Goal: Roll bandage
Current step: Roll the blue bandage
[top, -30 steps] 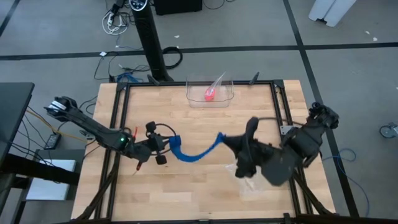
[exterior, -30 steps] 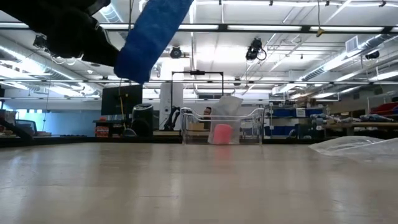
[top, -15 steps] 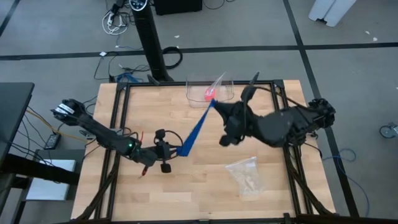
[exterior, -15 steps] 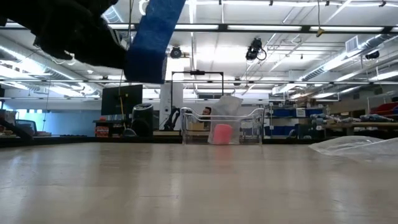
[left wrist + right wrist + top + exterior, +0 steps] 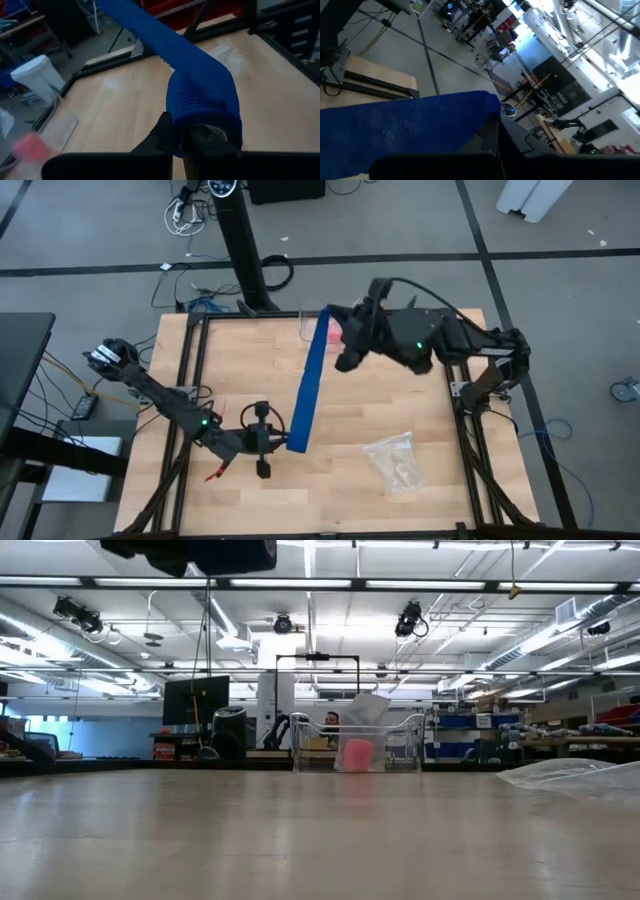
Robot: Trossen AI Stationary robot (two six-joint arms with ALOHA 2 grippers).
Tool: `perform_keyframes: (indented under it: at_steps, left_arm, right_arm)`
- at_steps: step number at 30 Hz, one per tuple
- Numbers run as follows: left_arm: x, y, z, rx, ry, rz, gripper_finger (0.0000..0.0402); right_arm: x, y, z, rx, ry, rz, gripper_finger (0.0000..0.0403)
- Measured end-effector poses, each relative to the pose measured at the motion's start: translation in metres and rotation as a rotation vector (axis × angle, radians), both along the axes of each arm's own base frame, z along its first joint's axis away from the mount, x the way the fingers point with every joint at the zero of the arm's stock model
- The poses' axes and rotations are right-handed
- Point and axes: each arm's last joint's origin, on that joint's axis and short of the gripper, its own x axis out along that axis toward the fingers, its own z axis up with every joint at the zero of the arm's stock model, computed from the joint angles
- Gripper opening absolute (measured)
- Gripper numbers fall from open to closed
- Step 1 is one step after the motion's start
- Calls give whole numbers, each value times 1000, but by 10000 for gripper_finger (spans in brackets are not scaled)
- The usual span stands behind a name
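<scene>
Bandage [image 5: 306, 385] hangs taut above the table as one straight band, its long axis running from my left gripper [image 5: 268, 442] up and away to my right gripper [image 5: 338, 340]. Left fingers are clamped on the started roll end, right fingers pinched on the free end. I judge open board lies all round the left fingers; the bag [image 5: 397, 464] sits well apart.

In the low view the arm [image 5: 190, 552] is getting cut off by the top edge; the bandage is partly showing there. The left wrist view is losing the bandage [image 5: 200, 95] at its top edge, and the pink roll [image 5: 31, 145] is blurring
</scene>
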Motion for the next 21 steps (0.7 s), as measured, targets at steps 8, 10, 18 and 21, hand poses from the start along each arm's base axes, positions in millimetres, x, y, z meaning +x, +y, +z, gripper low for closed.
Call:
perform_keyframes:
  at_steps: [8,10,18,21]
  left_arm:
    - [-3,-11,2,-117,38,-46,18]
    - [-3,-14,0,-129,41,-60,18]
    - [0,-27,13,-168,-9,-115,18]
    - [1,-33,26,-145,-35,-142,18]
  right_arm:
    - [5,-38,4,23,-47,0,0]
    - [5,-47,4,31,-51,-4,0]
    - [8,-71,-13,208,4,59,2]
    - [12,-73,-22,262,45,70,3]
